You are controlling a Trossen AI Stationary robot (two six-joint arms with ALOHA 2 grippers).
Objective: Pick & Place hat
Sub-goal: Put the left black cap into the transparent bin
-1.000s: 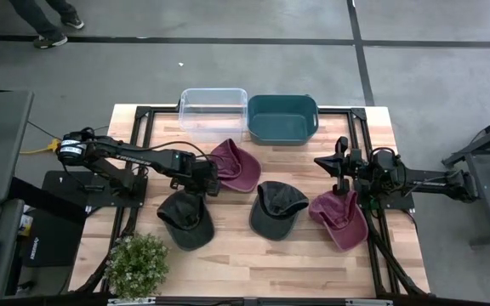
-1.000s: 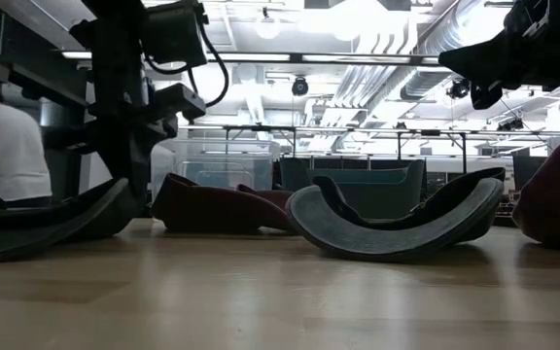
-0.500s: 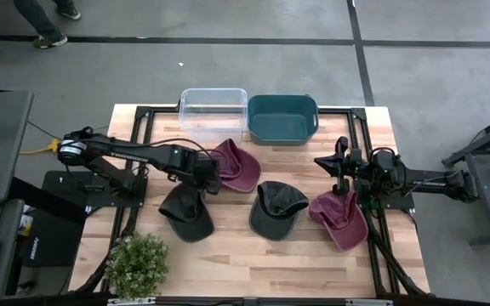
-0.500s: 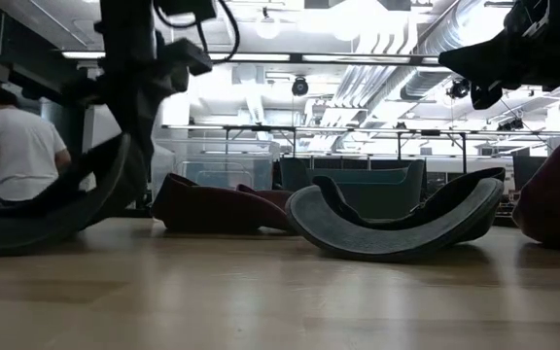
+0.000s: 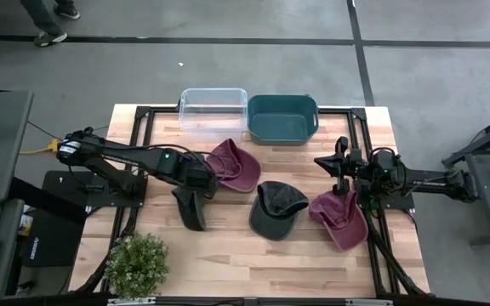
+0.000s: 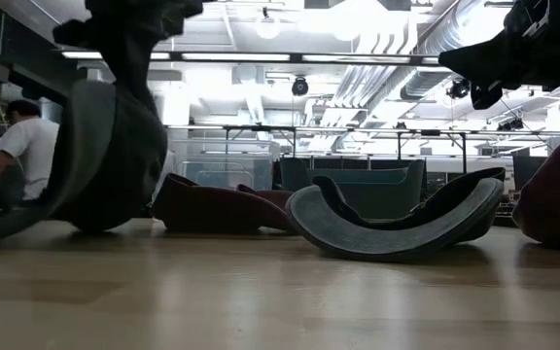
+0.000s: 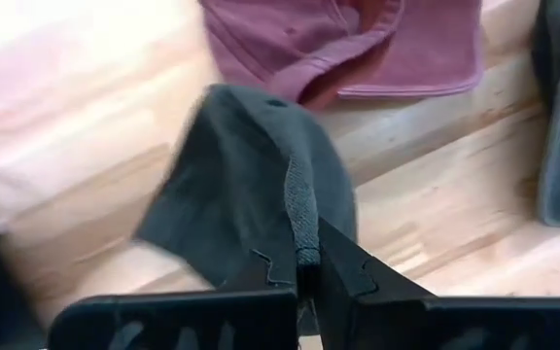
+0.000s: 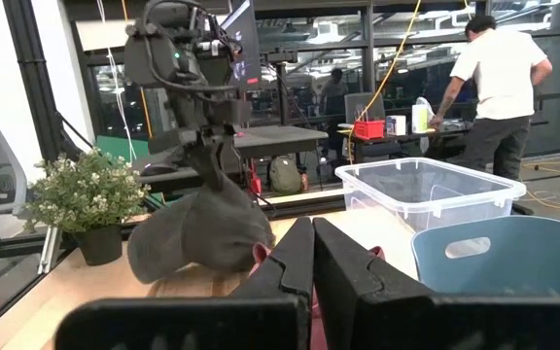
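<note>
**Dark grey cap pinched in my left gripper, hanging over the table**

I am a two-armed robot at a wooden table [image 5: 228, 246]. My left gripper [image 5: 196, 180] has its fingers pressed together on the edge of a dark grey cap [image 5: 192, 209], pinching the fabric between them. The cap hangs from that grip, turned on its side, and in the low view its lowest part looks to be at the table top; I cannot tell whether it touches. It is in the left half of the table, roughly midway between the far and near edges.

Just beside it, toward the far edge, a maroon cap [image 5: 234, 165] lies upside down. Near the table's middle lies a second dark grey cap [image 5: 276, 209], also upside down. Another maroon cap [image 5: 340, 218] lies toward the right edge.

My right gripper [image 5: 340, 161] hovers above the right side of the table with its fingers closed on nothing.

Along the far edge stand a clear plastic bin [image 5: 213, 112] and a teal bin [image 5: 282, 118], side by side. A small potted plant [image 5: 137, 264] sits at the near left corner.
</note>
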